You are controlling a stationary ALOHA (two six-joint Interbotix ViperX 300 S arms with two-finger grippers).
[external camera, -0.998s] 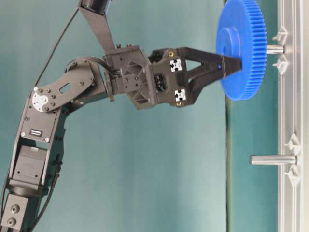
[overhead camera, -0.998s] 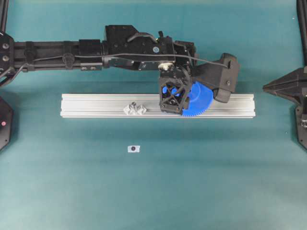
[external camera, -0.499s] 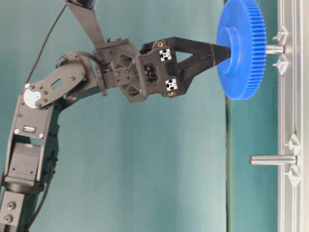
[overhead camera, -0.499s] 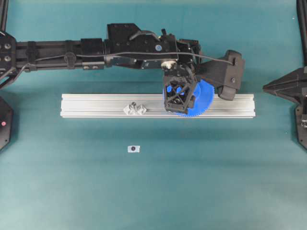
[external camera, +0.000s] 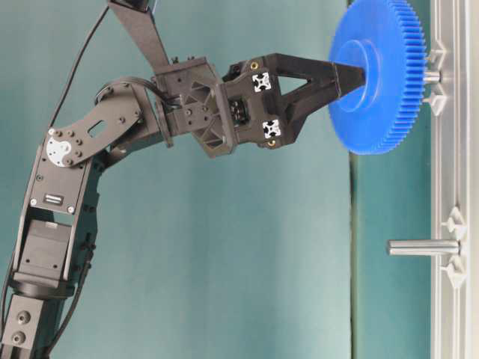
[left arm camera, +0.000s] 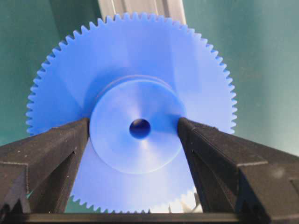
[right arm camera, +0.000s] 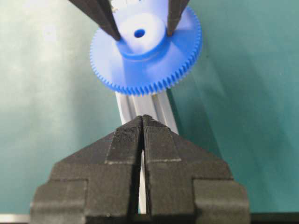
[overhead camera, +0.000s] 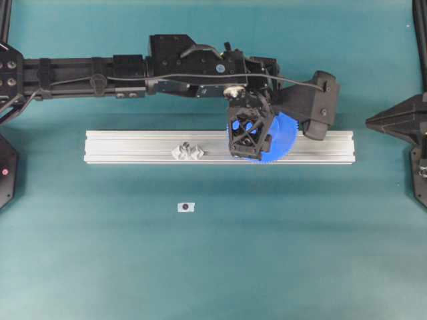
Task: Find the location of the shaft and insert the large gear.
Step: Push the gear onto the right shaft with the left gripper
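Blue large gear [external camera: 374,75], hub clamped by the downward-angled left claw [external camera: 348,77].

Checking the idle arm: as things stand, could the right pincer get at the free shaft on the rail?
Not directly. The free shaft stands bare, apart from the gear and the left pincer holding it. The right pincer sits shut, back by the rail's end, the gear and left pincer between.

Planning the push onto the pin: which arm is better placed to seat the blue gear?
Left. Its hand grips the gear by the hub, right at the pin. The right hand is shut, empty, off to the side.
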